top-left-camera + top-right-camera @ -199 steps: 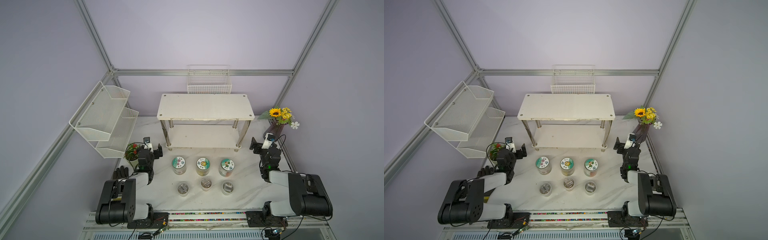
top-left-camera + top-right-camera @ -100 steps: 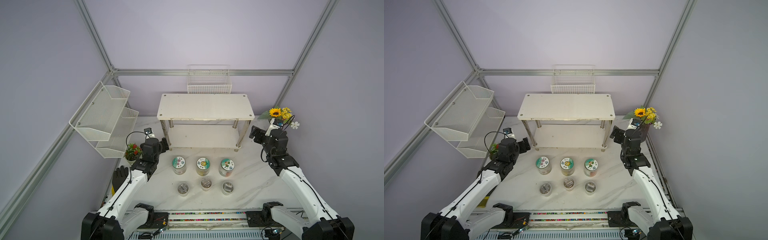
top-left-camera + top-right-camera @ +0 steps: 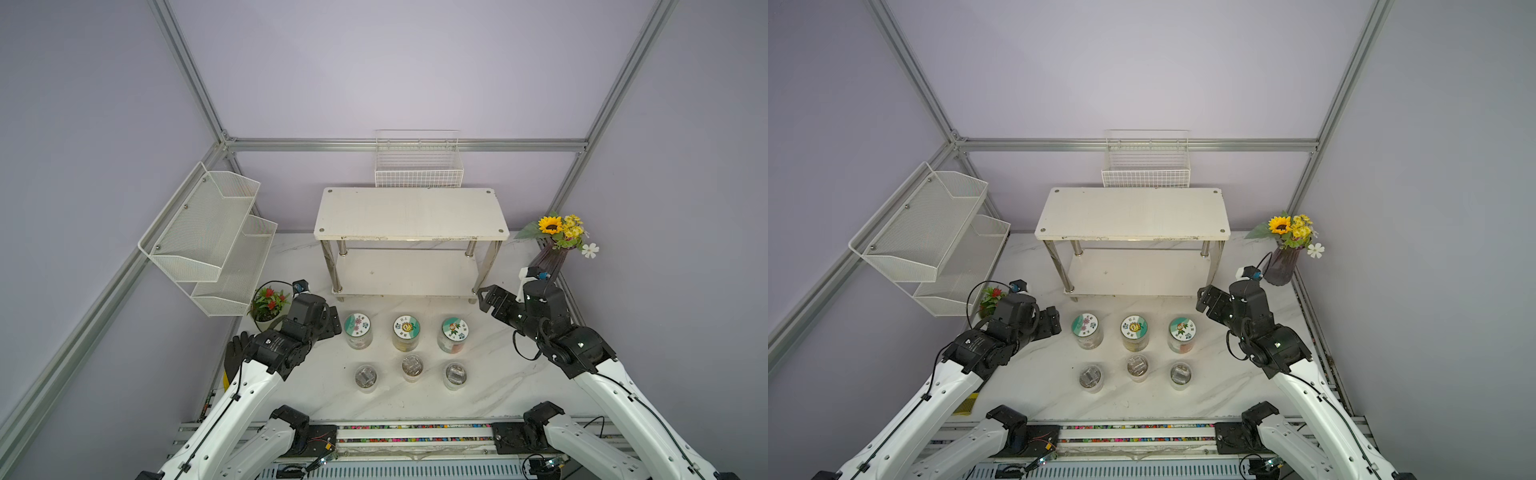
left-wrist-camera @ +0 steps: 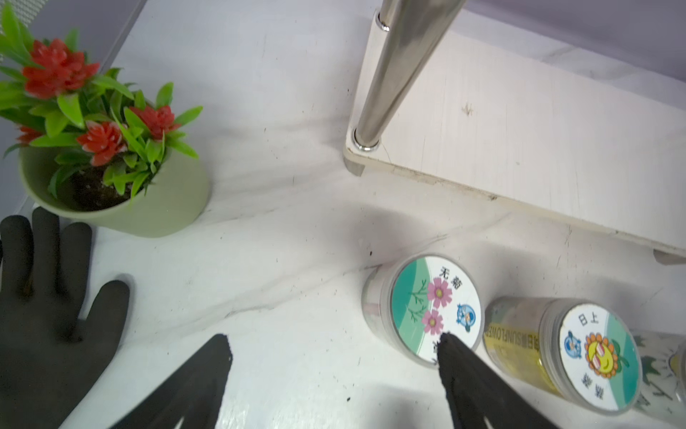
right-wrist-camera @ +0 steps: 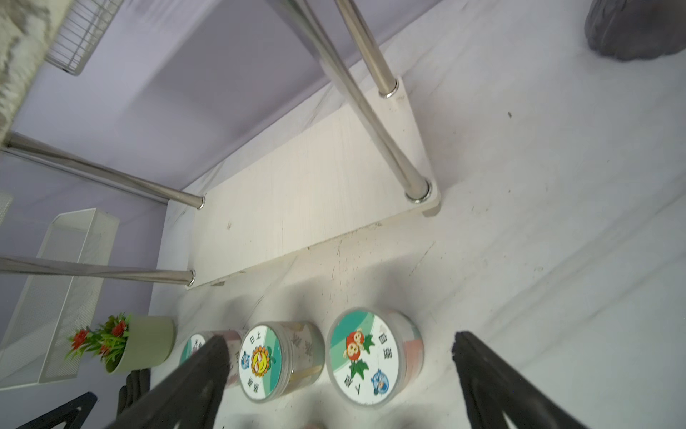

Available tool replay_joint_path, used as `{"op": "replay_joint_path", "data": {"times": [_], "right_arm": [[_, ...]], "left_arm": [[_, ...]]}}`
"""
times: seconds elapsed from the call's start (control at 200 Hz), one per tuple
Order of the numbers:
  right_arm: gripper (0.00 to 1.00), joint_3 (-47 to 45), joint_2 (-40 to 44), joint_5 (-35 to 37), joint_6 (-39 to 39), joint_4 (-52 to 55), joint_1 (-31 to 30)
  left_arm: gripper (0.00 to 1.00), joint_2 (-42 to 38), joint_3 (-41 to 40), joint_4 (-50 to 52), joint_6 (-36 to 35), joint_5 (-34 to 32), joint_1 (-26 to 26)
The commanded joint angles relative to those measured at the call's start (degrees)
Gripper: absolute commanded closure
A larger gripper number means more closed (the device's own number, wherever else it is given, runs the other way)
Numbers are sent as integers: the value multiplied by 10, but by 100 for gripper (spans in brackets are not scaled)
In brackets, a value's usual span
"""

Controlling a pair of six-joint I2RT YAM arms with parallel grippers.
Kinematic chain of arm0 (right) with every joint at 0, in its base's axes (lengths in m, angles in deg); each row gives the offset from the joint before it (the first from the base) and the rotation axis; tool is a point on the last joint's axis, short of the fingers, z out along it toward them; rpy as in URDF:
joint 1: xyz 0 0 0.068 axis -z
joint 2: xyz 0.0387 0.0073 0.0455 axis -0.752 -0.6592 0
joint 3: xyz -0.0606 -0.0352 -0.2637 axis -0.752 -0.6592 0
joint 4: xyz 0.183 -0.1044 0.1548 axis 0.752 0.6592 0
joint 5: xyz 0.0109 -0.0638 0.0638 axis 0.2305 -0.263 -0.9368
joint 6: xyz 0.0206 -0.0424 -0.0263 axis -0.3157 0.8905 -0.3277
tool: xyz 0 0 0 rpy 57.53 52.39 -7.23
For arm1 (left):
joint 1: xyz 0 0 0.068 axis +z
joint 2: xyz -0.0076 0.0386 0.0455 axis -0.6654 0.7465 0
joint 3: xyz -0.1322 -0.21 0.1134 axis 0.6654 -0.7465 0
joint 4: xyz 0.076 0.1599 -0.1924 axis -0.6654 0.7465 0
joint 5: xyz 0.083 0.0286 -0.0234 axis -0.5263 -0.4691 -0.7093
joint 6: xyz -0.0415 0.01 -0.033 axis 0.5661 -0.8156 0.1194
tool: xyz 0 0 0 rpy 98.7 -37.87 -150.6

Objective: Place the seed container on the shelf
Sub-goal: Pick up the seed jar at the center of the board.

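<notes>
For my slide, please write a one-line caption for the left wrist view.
Open left gripper near the pink-flower jar, with sunflower jar, shelf, potted plant and black glove around.

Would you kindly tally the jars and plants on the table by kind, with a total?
Jars with picture lids: 3
Small clear jars: 3
Potted plant: 1
Vase of flowers: 1
Total: 8
</notes>
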Motion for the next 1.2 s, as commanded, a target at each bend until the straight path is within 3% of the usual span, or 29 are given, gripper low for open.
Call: {"op": "replay_joint_path", "data": {"times": [0.0, 0.245, 0.4, 0.71, 1.195], "right_arm": [[3, -13, -7, 10, -76, 60, -55], [3, 18, -104, 85, -197, 117, -239], [3, 48, -182, 99, -231, 145, -287], [3, 111, -214, 156, -237, 207, -287], [3, 145, -303, 60, -43, 192, -152]], "left_arm": [[12, -6, 1, 55, 40, 4, -19], [12, 7, -10, 68, 50, 0, -47], [12, 18, -10, 71, 52, -7, -58], [10, 37, -9, 70, 47, 5, -59], [7, 57, -4, 74, 41, 10, -60]]}}
